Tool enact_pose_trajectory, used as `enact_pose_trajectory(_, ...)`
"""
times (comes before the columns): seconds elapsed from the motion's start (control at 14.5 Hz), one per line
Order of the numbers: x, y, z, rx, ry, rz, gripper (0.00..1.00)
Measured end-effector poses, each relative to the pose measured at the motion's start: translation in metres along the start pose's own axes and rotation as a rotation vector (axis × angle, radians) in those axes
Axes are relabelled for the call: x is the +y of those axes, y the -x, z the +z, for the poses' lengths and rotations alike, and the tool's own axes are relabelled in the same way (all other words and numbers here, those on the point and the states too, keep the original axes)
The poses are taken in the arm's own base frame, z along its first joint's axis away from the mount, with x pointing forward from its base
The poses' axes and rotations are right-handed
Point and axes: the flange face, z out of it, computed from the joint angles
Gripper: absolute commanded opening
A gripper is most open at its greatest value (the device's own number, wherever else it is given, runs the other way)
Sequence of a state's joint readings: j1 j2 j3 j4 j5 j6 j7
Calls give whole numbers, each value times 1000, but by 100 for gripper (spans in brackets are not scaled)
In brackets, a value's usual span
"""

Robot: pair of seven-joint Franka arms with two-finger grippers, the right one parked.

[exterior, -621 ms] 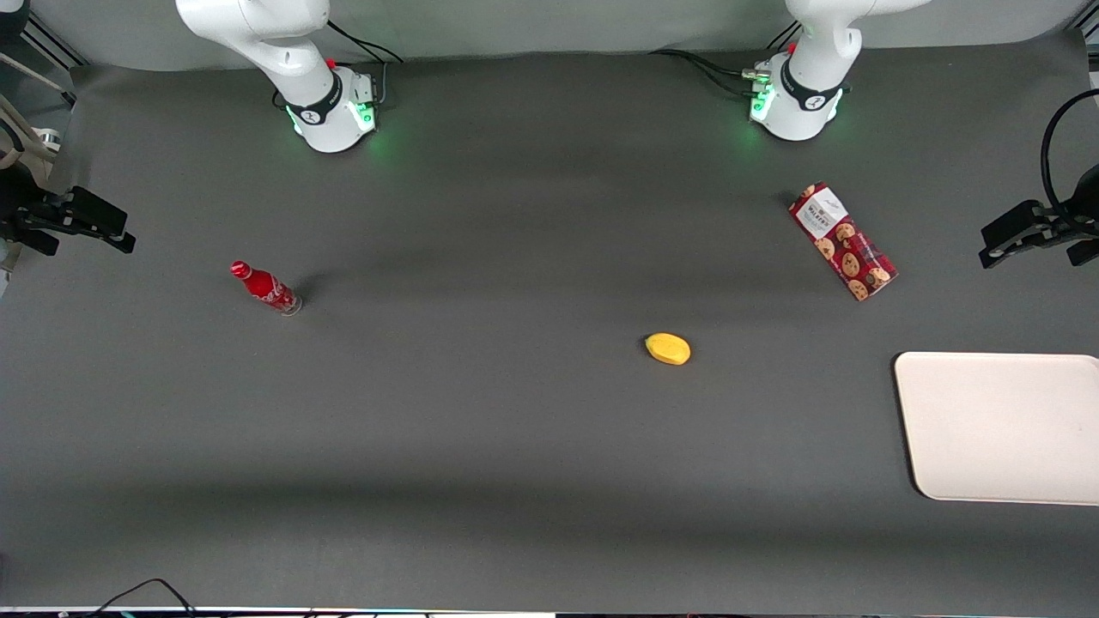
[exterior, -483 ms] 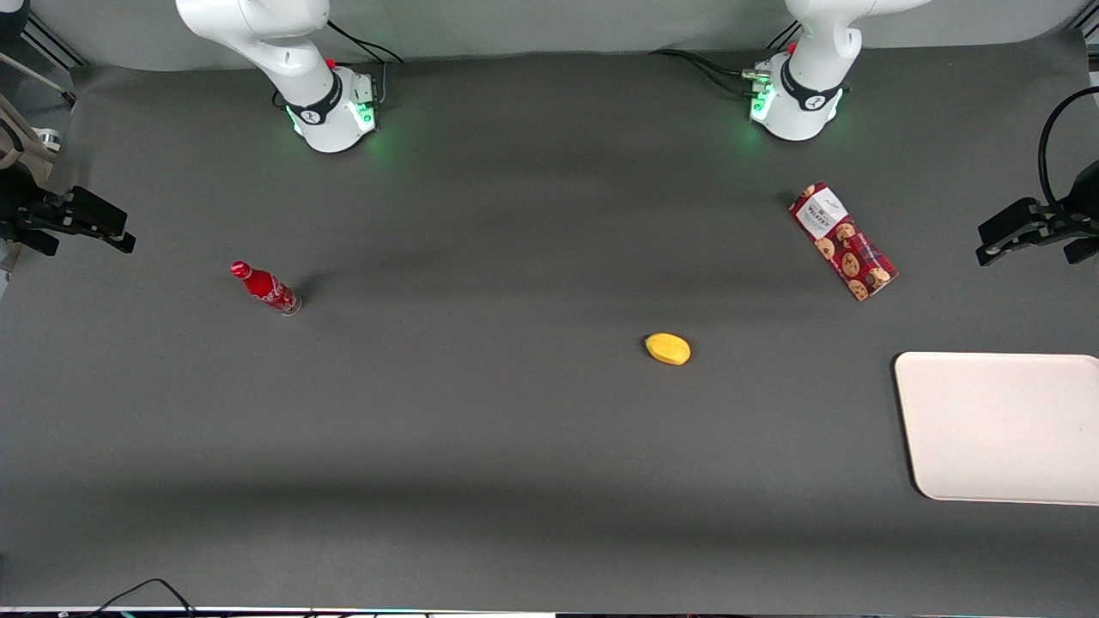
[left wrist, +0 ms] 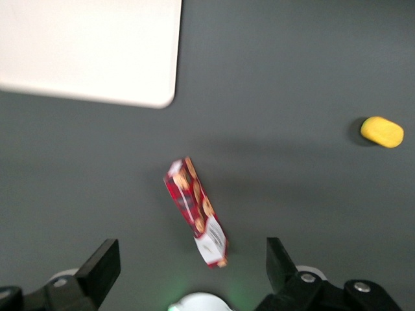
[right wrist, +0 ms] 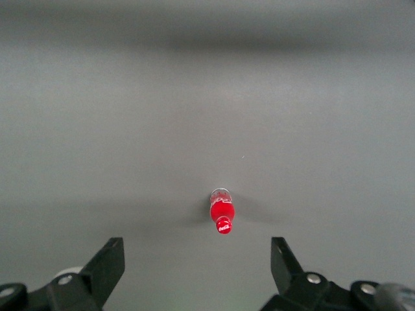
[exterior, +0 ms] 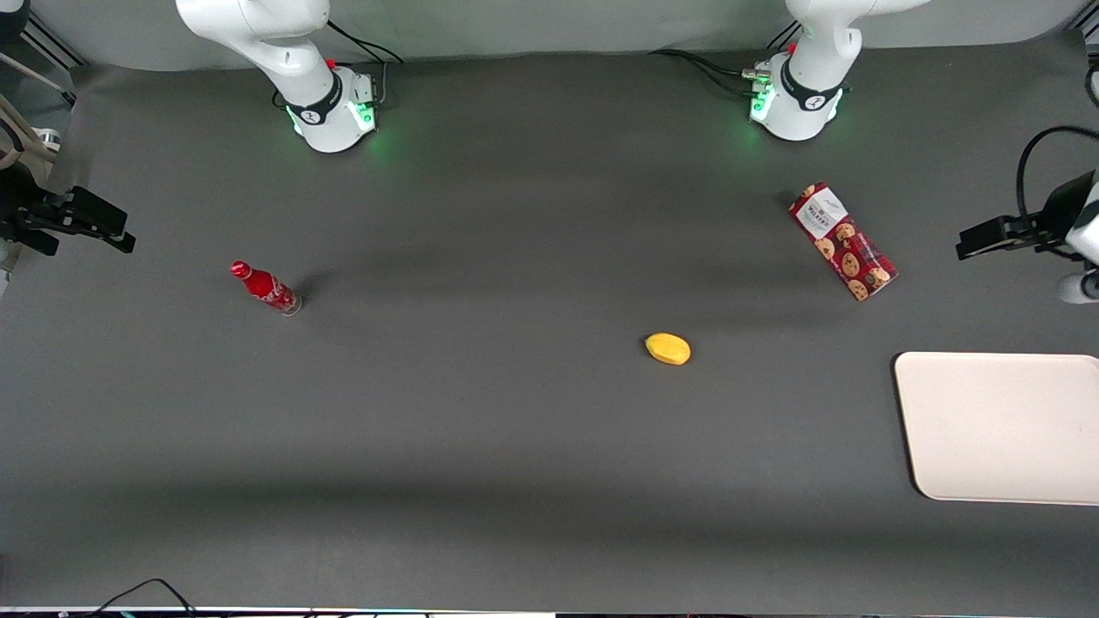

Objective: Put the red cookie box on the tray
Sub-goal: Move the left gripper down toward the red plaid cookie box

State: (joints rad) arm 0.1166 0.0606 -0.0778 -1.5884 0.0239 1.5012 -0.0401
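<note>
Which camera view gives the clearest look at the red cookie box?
The front view: the red cookie box lies flat and unobstructed, label and cookie pictures readable. The left wrist view shows it blurred, ahead of the open gripper, whose jaws stand wide apart. The right wrist view misses it.

We see the red cookie box [exterior: 843, 241] flat on the table, farther from the camera than the tray [exterior: 1000, 427], our gripper [left wrist: 188, 269] hanging wide-fingered above the box.
</note>
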Motion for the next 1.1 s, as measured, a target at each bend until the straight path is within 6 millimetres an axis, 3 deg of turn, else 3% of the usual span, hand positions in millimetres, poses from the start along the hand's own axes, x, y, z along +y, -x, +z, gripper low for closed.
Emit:
enact_pose_trajectory(0.07, -11, 1, 31, -72, 27, -73, 100)
enact_pose_trajectory(0.34, -25, 19, 109, -207, 39, -268, 100)
enact_pose_trajectory(0.76, -55, 67, 232, -190, 63, -375, 100)
enact_pose_trajectory(1.1, -52, 104, 325, -101, 91, -422, 100)
